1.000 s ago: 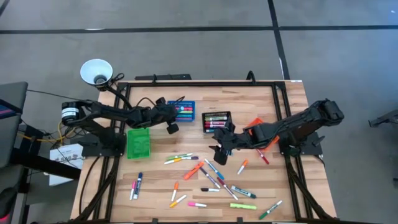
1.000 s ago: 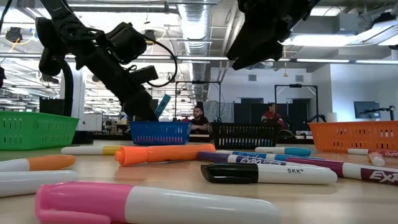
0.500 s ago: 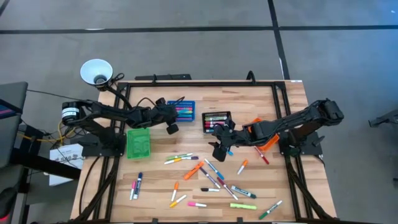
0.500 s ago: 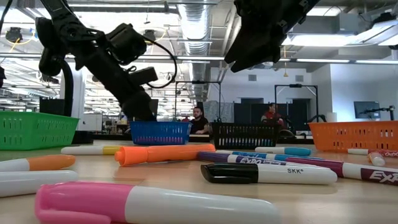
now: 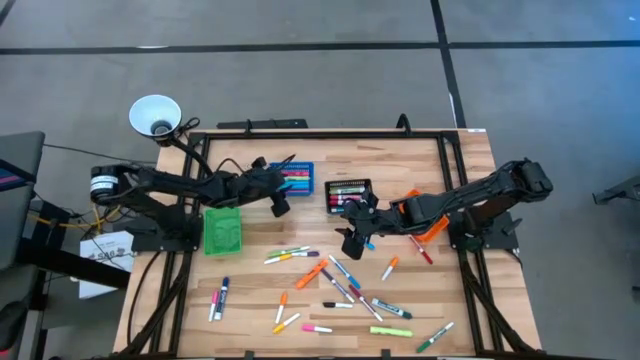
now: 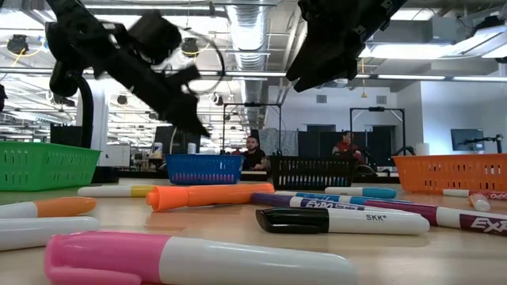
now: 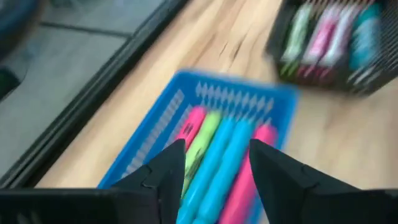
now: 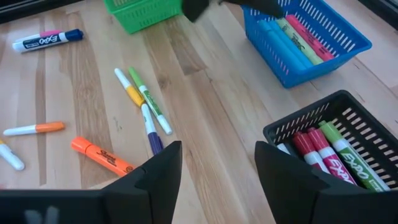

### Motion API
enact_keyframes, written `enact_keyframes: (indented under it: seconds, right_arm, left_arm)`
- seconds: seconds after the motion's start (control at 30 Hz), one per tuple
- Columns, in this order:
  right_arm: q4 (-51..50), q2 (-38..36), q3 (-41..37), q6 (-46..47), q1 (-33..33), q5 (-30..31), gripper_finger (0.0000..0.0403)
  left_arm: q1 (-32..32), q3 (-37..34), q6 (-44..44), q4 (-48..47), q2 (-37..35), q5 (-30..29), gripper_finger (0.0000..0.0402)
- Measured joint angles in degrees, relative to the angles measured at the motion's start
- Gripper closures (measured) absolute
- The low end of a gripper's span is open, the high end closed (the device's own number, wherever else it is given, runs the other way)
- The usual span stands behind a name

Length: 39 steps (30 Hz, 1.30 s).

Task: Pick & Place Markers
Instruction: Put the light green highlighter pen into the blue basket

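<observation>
Markers lie scattered flat on the wooden table's near half; in the low view a pink-capped one is nearest. Other markers lie in the blue bin and the black bin. My left gripper is open, just above the blue bin's left end, with nothing between its fingers. My right gripper hangs open and empty above the table, in front of the black bin.
A green bin stands left of the blue one. An orange bin is partly under my right arm. A black frame runs around the table. A white lamp stands at the far left corner. People sit in the room beyond.
My left gripper has opened and let go of a blue marker that it held tilted over the blue bin. It has then risen and tipped a little.
</observation>
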Motion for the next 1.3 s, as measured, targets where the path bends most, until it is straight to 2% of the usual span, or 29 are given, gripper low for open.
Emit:
enact_keyframes:
  seconds: [0.23, 0.37, 0.53, 0.73, 0.87, 1.03, 1.3]
  right_arm:
    - [-0.02, 0.0, 0.0, 0.02, 0.0, 0.04, 0.0212]
    - [0.0, -0.02, 0.0, 0.02, 0.11, 0.07, 0.0216]
    - [0.81, -0.01, 0.0, 0.04, 0.13, 0.07, 0.0222]
    - [2.91, 0.0, 0.0, 0.07, 1.75, -0.33, 0.0227]
    - [4.83, -0.01, 0.0, 0.63, 4.72, -2.77, 0.0227]
    - [5.07, 0.14, 0.02, 5.26, 9.76, -2.82, 0.0226]
    - [7.49, 7.02, 0.07, 6.86, 18.37, -2.79, 0.0225]
  left_arm:
    - [-10.26, 0.0, -5.11, -0.29, -11.74, 1.36, 0.0243]
    - [-17.3, 0.01, -7.65, -0.48, -13.72, 4.35, 0.025]
    - [-25.39, 0.0, -10.51, -0.83, -10.76, 3.29, 0.0258]
    - [-31.53, 0.0, -15.09, -0.51, -5.11, -3.43, 0.0267]
    - [-33.75, -0.02, -17.67, -0.34, -1.0, -6.16, 0.027]
    - [-35.53, -0.02, -17.75, 0.76, 1.37, -8.73, 0.0271]
    - [-36.79, 0.0, -16.84, 5.24, 1.02, -8.97, 0.0271]
